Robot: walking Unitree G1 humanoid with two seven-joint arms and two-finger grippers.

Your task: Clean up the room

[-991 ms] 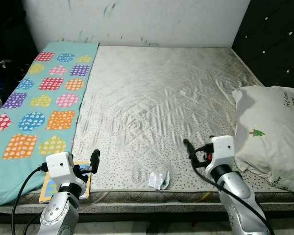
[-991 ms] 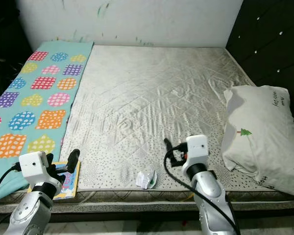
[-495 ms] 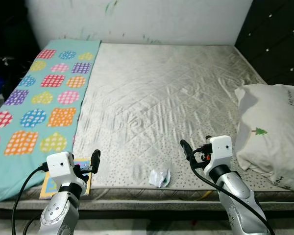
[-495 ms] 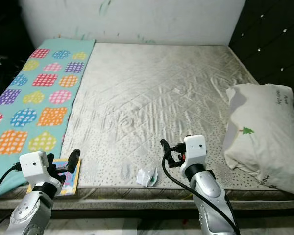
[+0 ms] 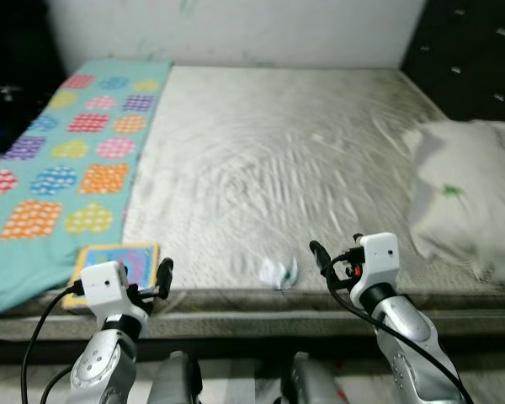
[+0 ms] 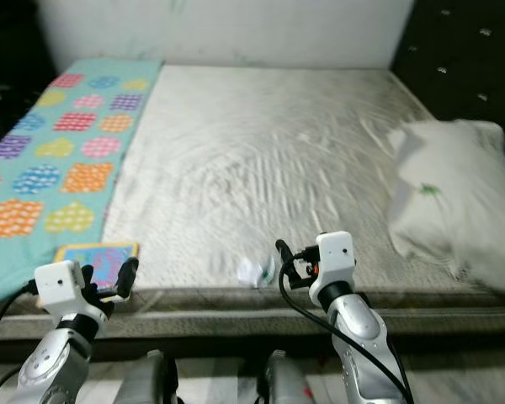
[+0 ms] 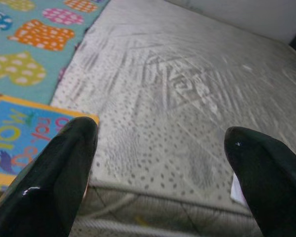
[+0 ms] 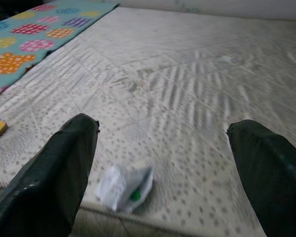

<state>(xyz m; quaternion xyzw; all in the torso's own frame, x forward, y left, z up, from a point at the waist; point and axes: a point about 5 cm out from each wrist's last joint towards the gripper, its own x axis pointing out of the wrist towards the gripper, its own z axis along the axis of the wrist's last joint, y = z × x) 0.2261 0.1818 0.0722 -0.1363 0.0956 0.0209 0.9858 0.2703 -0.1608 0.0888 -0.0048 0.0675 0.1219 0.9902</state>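
Presently, the left hand (image 5: 162,273) hangs at the bed's near edge, fingers spread wide and holding nothing, with a children's book (image 5: 118,259) just beside it at its 11 o'clock, on the mattress (image 5: 278,151) by the patterned blanket (image 5: 63,168). Crumpled wrapper (image 5: 278,273) lies on the near edge of the mattress, between the arms. Right hand (image 5: 320,255), also wide and empty, sits nearer: the wrapper lies close at its 8 o'clock. Pillow (image 5: 463,202) rests at the far right. Judgement: the right arm is better placed for the wrapper.

Crumpled wrapper (image 5: 278,273) at mattress (image 5: 269,151) front edge, book (image 5: 118,261) left, pillow (image 5: 467,202) right.
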